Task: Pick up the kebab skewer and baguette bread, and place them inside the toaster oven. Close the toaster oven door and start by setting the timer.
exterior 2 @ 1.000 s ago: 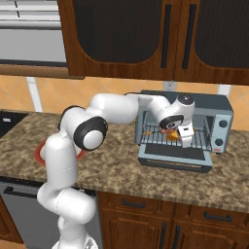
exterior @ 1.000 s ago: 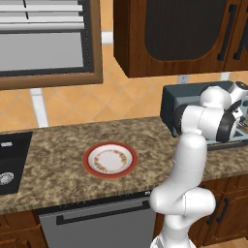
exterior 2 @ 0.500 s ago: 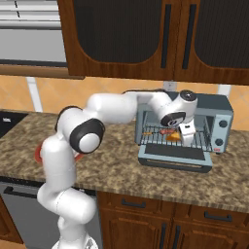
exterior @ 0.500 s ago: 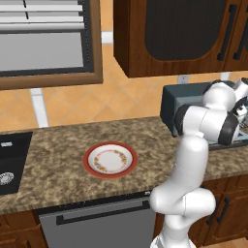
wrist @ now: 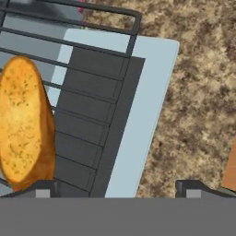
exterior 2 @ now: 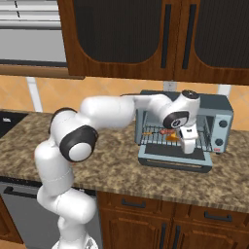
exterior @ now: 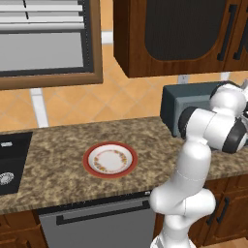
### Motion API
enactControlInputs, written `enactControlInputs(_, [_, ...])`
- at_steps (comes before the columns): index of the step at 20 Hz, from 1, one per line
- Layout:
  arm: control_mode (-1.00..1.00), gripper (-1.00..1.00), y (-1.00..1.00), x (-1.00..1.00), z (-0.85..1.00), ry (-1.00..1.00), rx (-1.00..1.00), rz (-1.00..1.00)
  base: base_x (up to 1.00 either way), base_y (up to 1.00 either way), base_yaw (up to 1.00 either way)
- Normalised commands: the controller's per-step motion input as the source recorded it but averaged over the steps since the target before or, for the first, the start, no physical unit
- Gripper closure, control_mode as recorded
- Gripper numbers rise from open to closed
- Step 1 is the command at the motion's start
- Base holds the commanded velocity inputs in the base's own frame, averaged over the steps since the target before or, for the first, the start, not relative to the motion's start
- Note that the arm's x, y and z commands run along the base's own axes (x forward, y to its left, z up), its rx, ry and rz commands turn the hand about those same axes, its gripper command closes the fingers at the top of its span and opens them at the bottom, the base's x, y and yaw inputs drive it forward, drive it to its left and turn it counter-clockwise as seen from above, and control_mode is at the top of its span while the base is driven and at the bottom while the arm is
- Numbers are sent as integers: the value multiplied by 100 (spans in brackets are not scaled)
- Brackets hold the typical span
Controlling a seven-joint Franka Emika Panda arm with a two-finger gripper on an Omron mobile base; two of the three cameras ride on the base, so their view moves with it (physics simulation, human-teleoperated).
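Observation:
The toaster oven [exterior 2: 214,116] stands on the counter with its door [exterior 2: 175,164] folded down flat. On the wire rack [wrist: 69,41] lies the golden baguette bread [wrist: 25,124], also seen as an orange piece [exterior 2: 173,138] in the right base view. Just left of it on the rack is the thin reddish kebab skewer [exterior 2: 158,131]. My gripper [exterior 2: 187,147] hangs over the rack's front and the door [wrist: 143,115]. It is open [wrist: 117,189], with nothing between its fingers. The baguette lies beside the left fingertip [wrist: 44,188].
A red-rimmed plate [exterior: 110,159] sits bare on the granite counter [exterior: 58,150], left of the arm. A dark sink [exterior: 9,164] is at the far left. Wooden cabinets [exterior 2: 146,39] hang above the oven. Control knobs [exterior 2: 221,131] line the oven's right side.
The jaws have spread wider and the hand has drifted right and slightly up in front of the oven. The baguette stays on the rack.

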Motion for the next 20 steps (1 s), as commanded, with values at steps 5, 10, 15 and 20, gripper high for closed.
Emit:
enactControlInputs(5, [-100,-100,0,-3,-37,33,0,-2,0,0,0])
enactControlInputs(10, [-100,-100,0,-61,-46,16,0,0,0,0,0])
enactControlInputs(15, [-100,-100,0,-21,-38,9,0,0,0,0,0])
enactControlInputs(20, [-100,-100,0,-30,-15,2,0,0,0,0,0])
